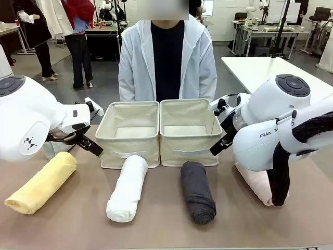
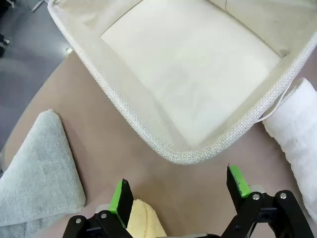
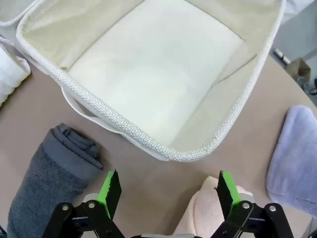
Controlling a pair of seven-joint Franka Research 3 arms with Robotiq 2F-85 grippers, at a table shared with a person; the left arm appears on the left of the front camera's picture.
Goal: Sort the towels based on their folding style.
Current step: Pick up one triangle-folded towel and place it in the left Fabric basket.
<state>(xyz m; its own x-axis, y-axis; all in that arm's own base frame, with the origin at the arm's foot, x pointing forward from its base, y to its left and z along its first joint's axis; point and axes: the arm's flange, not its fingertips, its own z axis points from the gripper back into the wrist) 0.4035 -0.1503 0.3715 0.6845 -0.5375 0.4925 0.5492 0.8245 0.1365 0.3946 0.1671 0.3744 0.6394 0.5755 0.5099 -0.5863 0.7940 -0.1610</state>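
Across the brown table from me a person in a white coat stands behind two cream fabric bins set side by side and touching, the left bin and the right bin, both with bare floors. Four rolled terry towels lie in a row on my side of the bins: a yellow rolled towel far to my left, a white rolled towel in front of the left bin, a dark grey rolled towel in front of the right bin, and a pale pink rolled towel to my right, partly hidden by my right arm. My left gripper hangs just short of the left bin's corner with its green-padded fingers spread wide and nothing pinched; the end of the yellow roll lies low between them, and a pale mint cone-shaped fold lies flat on the table beside it. My right gripper hangs before the right bin's corner, fingers likewise spread and holding nothing, the end of the pink roll low between them, the grey roll to one side and a periwinkle-blue fold to the other.
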